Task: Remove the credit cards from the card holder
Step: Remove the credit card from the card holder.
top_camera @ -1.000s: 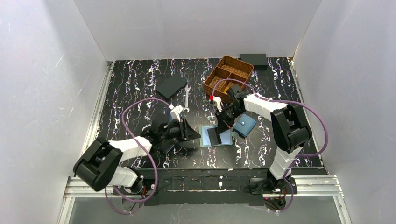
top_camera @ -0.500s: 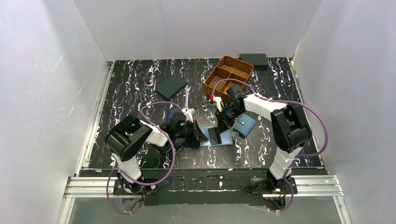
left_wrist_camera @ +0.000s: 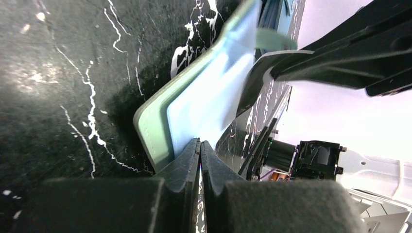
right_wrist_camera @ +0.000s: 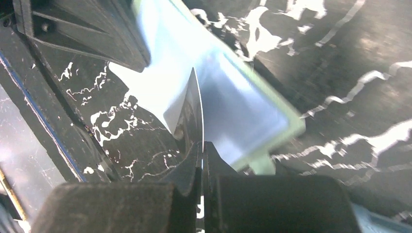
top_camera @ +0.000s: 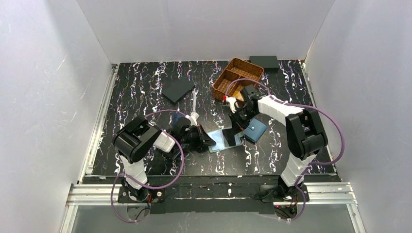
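The mint-green card holder (top_camera: 219, 146) lies open in the middle of the table. My left gripper (top_camera: 209, 141) is shut, and its tips rest on the holder's pale inner panel (left_wrist_camera: 204, 97) at its left edge (left_wrist_camera: 200, 143). My right gripper (top_camera: 236, 127) is shut on the dark card (top_camera: 230, 137), which stands edge-on over the holder. The right wrist view shows that thin card (right_wrist_camera: 196, 111) rising from between the tips (right_wrist_camera: 201, 145), with the holder (right_wrist_camera: 243, 107) behind it. The tan-golden card is in the wicker basket.
A brighter blue wallet (top_camera: 255, 130) lies just right of the holder. A wicker basket (top_camera: 238, 77) stands behind it, with a black box (top_camera: 264, 61) at the back edge. A wrench (top_camera: 194, 99) and a dark square wallet (top_camera: 178, 90) lie at back left.
My left arm has swung in from the left, and its shut gripper has reached the holder's left edge. My right gripper has moved to the right with the dark card.
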Robot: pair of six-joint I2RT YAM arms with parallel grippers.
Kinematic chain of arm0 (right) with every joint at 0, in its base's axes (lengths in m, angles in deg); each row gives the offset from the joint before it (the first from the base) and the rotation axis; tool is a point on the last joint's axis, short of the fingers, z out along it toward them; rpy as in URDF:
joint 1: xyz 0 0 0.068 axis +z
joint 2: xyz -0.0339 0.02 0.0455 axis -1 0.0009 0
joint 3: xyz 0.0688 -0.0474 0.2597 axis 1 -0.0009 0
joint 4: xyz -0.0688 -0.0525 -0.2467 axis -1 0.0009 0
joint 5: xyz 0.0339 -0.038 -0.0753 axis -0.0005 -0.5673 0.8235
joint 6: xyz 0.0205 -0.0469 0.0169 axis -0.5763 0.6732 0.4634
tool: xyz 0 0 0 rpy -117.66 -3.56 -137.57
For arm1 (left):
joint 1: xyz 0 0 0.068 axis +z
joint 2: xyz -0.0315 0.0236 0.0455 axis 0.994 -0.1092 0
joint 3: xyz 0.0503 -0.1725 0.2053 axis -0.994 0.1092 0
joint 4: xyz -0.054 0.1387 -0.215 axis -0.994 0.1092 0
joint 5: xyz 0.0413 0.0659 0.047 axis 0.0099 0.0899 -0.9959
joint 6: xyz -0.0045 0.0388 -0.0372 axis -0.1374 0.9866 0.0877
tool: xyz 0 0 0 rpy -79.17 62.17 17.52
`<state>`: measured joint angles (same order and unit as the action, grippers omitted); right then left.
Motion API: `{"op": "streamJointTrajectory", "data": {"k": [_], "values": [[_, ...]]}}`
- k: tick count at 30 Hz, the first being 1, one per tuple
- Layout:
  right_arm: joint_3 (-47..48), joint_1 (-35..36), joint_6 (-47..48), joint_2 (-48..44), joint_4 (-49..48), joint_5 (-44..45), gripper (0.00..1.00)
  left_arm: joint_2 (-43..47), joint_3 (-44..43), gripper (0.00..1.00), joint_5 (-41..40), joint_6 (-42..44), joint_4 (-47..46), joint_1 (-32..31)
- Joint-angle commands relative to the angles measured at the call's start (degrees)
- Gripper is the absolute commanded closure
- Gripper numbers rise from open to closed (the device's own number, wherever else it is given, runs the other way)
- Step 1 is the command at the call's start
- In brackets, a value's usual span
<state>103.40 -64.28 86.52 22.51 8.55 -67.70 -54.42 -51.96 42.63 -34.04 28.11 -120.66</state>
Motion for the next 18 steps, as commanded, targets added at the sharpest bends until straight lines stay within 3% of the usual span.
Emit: {"op": "streamJointTrajectory", "data": {"k": [1, 9, 18], "values": [[3.4, -4.0, 2.9, -1.8, 3.3, 2.5, 0.99, -0.8, 2.1, 0.97, -7.6, 3.9, 8.4, 1.7], [5.5, -6.2, 8.8, -3.4, 8.4, -3.2, 0.99, 7.1, 2.0, 0.92, -6.5, 7.2, 8.7, 1.7], [2.3, -15.2, 13.4, -15.7, 4.0, -17.3, 0.99, 33.1, 1.8, 0.76, -11.4, 18.2, 25.3, 1.8]]}}
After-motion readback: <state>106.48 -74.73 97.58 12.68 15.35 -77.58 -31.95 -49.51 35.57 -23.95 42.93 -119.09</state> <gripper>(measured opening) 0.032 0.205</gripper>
